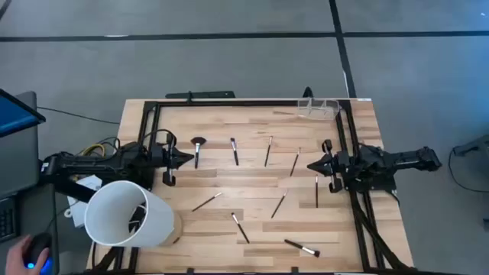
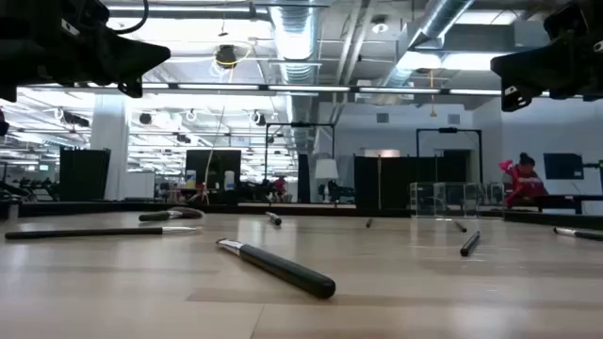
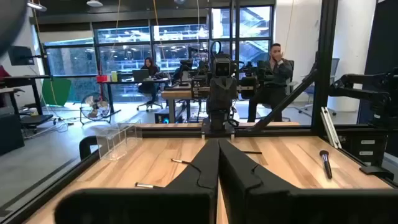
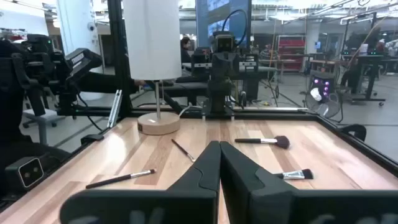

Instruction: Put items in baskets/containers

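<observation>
Both tools closed, empty: left tool (image 1: 187, 159), right tool (image 1: 312, 165); brushes (image 1: 235, 151) scattered, clear holder (image 1: 318, 108) apart

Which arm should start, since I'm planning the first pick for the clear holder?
Right, probably. The right gripper, jaws shut, sits nearer the clear holder, with a brush just beside it. The left gripper waits across the table.
</observation>
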